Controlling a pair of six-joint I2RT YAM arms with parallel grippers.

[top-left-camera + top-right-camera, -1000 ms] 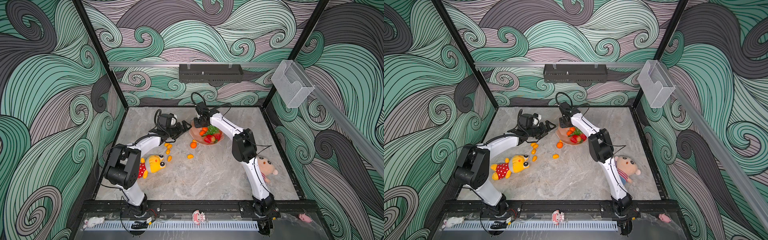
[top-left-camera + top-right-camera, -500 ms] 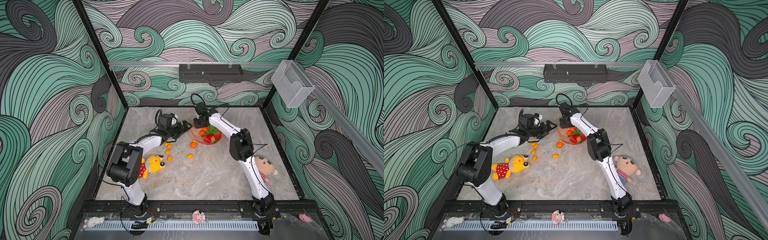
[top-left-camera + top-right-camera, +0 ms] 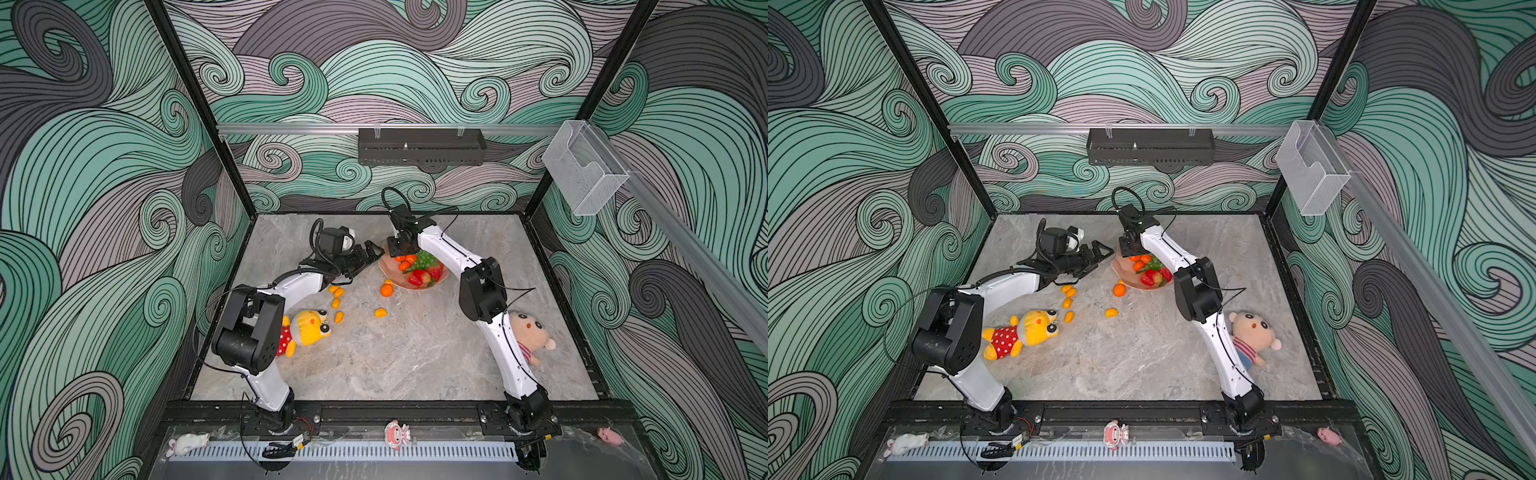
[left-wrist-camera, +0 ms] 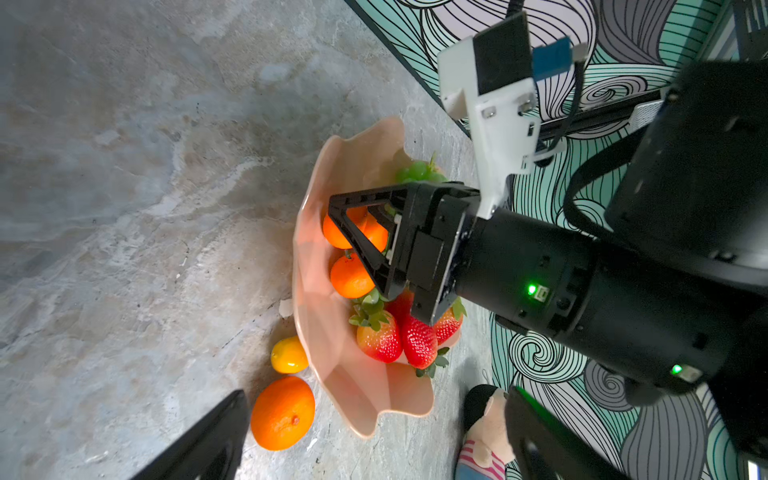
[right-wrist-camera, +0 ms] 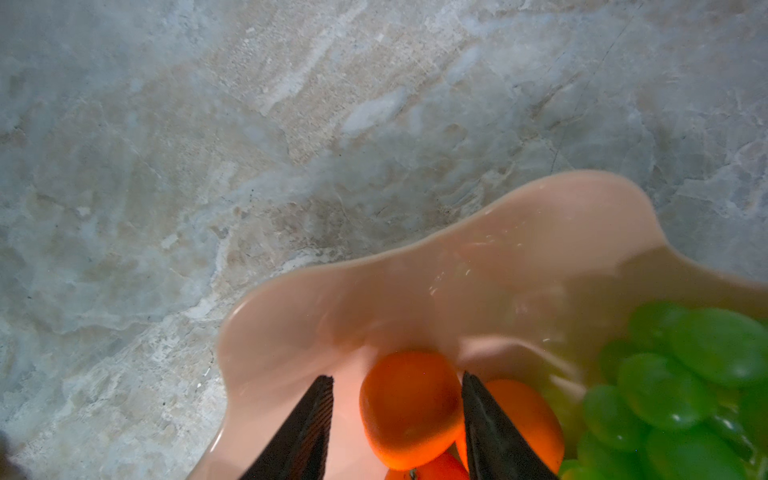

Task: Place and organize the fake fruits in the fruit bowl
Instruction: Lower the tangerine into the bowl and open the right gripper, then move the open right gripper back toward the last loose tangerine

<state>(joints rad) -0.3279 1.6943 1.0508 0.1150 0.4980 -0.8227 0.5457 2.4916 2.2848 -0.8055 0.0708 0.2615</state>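
The peach-pink fruit bowl (image 3: 388,275) (image 3: 1121,272) holds tangerines (image 3: 405,264), strawberries (image 3: 424,276) and the green grape bunch (image 3: 426,258). My right gripper (image 5: 397,378) hangs over the bowl's back part, open. A tangerine (image 5: 409,407) lies in the bowl between its fingers, with a gap on one side. My left gripper (image 3: 372,253) stands wide open and empty just left of the bowl's rim (image 4: 316,324). On the table lie another tangerine (image 3: 387,290) (image 4: 282,413), a kumquat (image 4: 289,354) against the bowl and several kumquats (image 3: 336,293).
A yellow plush toy (image 3: 309,328) lies by the left arm's elbow. Beside the right arm's lower link lies a plush doll (image 3: 530,334). One lone kumquat (image 3: 380,312) sits in front of the bowl. Patterned walls close in the back and both sides.
My right gripper's jaws have spread apart around the tangerine in the bowl. Both arms have shifted only slightly.
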